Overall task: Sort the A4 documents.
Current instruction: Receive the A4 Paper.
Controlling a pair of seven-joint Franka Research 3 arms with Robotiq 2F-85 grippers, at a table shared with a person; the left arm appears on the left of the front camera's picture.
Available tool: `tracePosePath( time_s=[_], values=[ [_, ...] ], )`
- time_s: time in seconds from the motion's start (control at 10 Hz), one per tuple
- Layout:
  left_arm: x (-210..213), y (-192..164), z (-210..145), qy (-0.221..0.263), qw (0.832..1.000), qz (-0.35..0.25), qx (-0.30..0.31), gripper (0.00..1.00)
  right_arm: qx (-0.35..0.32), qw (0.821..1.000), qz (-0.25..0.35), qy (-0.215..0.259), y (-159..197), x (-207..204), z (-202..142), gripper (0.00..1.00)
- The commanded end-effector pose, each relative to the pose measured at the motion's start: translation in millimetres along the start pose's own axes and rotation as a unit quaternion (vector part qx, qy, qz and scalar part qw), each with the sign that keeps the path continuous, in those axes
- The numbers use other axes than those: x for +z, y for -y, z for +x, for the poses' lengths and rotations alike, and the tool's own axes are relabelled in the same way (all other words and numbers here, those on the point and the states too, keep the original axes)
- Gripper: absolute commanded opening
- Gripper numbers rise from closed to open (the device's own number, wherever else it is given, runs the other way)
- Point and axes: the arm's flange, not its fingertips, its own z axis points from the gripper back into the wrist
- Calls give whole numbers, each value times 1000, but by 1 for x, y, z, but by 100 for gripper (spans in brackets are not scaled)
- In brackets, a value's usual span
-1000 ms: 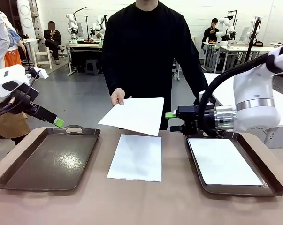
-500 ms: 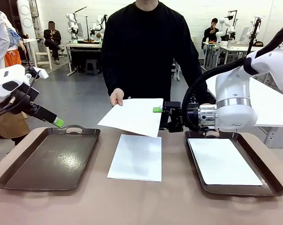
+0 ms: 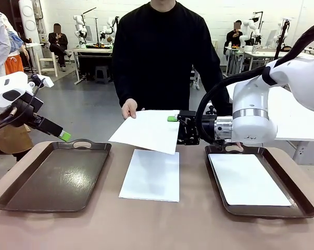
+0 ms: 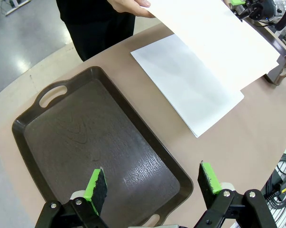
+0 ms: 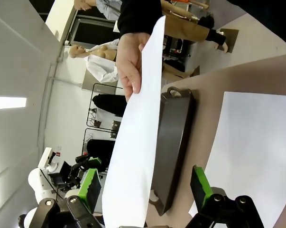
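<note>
Three A4 documents show. A person's hand (image 3: 129, 108) holds one sheet (image 3: 149, 130) in the air over the table's far middle. A second sheet (image 3: 150, 174) lies flat on the table between the trays, and a third (image 3: 248, 179) lies in the right tray (image 3: 302, 204). My right gripper (image 3: 173, 126) stands open at the held sheet's right edge. In the right wrist view that sheet (image 5: 138, 142) runs between the two green pads of the right gripper (image 5: 145, 187). My left gripper (image 3: 63, 136) hovers open over the left tray (image 3: 52, 177), with nothing between its fingers (image 4: 97, 190).
The left tray (image 4: 86, 142) is dark brown with handles and holds nothing. The person stands at the far edge of the brown table (image 3: 157, 229). Other tables and people are far behind.
My right arm has swung left from above the right tray to the held sheet, and its open fingers now straddle the sheet's edge. The left arm and the sheets have stayed put.
</note>
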Motion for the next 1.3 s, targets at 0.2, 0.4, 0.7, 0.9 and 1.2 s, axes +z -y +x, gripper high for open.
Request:
tracePosePath(
  time_s=[0.2, 0.4, 0.7, 0.9, 1.2],
  values=[
    [-1, -2, -1, 2, 1000, -4, 1, 100, -38, 998, 39, 12, 5, -5, 2, 90],
    [-1, -2, -1, 2, 1000, -4, 1, 100, -47, 998, 47, 14, 8, -5, 3, 71],
    [-1, -2, -1, 2, 1000, -4, 1, 100, -49, 998, 42, 6, 10, -4, 3, 43],
    [-1, -2, -1, 2, 1000, -4, 1, 100, -50, 998, 41, 4, 12, -5, 5, 24],
    [-1, -2, -1, 2, 1000, -4, 1, 100, -56, 998, 38, -1, 16, -4, 6, 0]
  ],
)
